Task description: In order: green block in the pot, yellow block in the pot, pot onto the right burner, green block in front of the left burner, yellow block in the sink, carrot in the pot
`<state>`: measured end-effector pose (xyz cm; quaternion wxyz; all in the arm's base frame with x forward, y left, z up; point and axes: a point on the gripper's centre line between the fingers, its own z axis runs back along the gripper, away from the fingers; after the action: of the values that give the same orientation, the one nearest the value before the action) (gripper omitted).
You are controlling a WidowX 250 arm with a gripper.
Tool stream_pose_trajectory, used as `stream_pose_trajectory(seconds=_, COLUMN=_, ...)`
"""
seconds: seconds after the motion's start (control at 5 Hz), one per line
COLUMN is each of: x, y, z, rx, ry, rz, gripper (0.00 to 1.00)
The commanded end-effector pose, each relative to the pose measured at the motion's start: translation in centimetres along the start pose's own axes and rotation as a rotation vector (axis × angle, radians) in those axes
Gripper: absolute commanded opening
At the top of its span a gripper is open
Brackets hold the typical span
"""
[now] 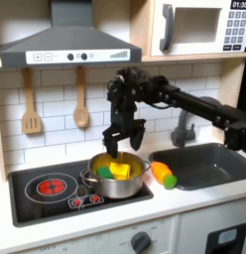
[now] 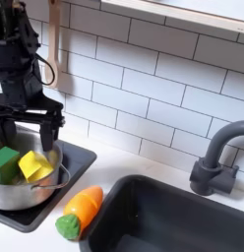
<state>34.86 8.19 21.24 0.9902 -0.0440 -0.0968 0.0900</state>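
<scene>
The carrot (image 1: pixel 164 176) lies on the worktop (image 1: pixel 194 203) between the pot (image 1: pixel 119 184) and the sink (image 1: pixel 209 164). The pot sits on the right burner, holding the green block (image 2: pixel 7 163) and the yellow block (image 2: pixel 35 165). Above it, the end effector (image 1: pixel 124 145) hangs vertically, fingers spread and empty, the arm extending from the first exterior view's right.

pot (image 1: pixel 117 182) on right burner | green block (image 2: pixel 6 163), yellow block (image 2: pixel 35 164) inside | carrot (image 2: pixel 79 214) beside
</scene>
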Motion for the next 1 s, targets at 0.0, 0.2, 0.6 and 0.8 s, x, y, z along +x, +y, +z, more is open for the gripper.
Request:
stream_pose_trajectory(seconds=0.0, x=0.7, y=2.0, z=-1.1, rx=0.029, ry=0.000, rz=-0.029, gripper=1.00)
stream_pose_trajectory(seconds=0.2, x=0.8, y=2.6, z=-1.4, rx=0.036, ry=0.005, rz=-0.044, gripper=1.00)
stream_pose_trajectory(seconds=0.6, x=0.7, y=3.4, z=-1.5, rx=0.054, ry=-0.002, rz=-0.063, gripper=1.00)
stream_pose_trajectory(seconds=0.8, x=0.9, y=4.0, z=-1.2, rx=0.061, ry=-0.015, rz=-0.064, gripper=1.00)
